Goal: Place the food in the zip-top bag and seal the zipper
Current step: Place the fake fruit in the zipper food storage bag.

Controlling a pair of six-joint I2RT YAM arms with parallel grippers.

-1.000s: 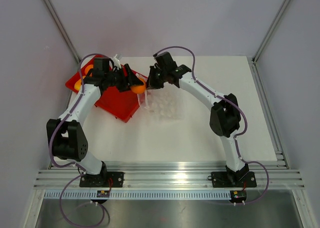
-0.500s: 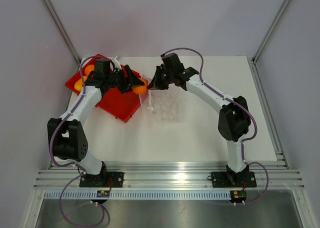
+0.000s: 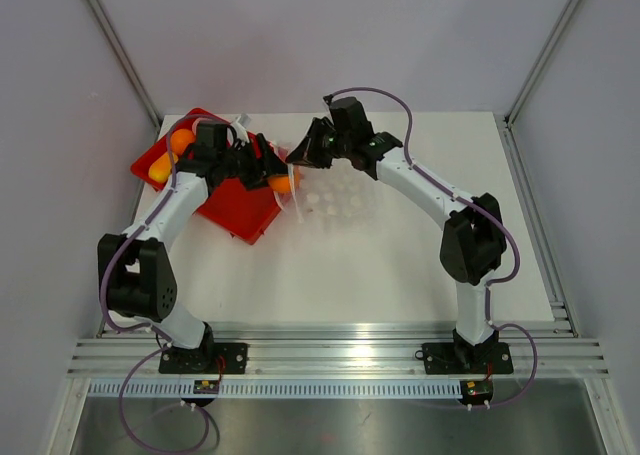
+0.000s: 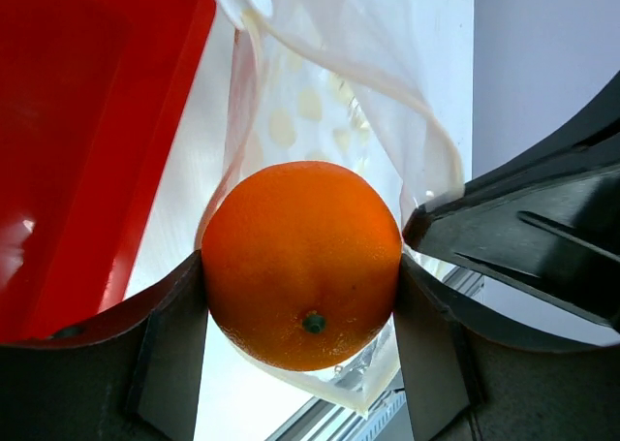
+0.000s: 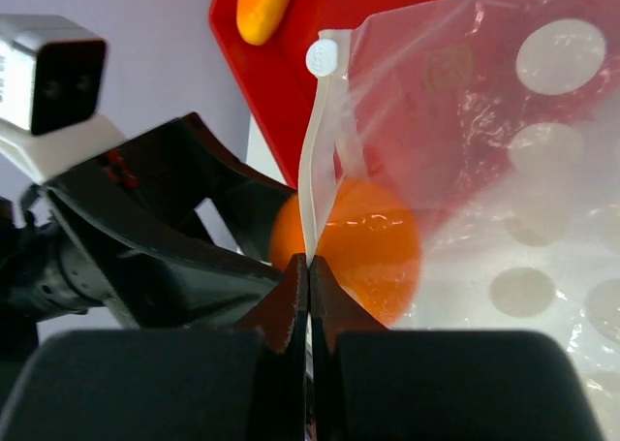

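Left wrist: left gripper (image 4: pixel 302 300) jaws clamp the orange ball (image 4: pixel 302 237), zip-top bag (image 4: pixel 329 63) mouth just beyond them. Closed on the zipper (image 5: pixel 313 170), the right gripper (image 5: pixel 308 271) presumably holds that mouth open.

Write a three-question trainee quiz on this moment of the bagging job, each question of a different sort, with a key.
1. True or false: the left gripper is shut on an orange ball.
2. Pick one. The right gripper is pinching:
A. a pale pink ball
B. the zipper strip at the mouth of the zip-top bag
C. the other arm's cable
3. Short answer: in the right wrist view, where does the yellow-orange oval piece lie?

Key
1. True.
2. B.
3. In the red tray.
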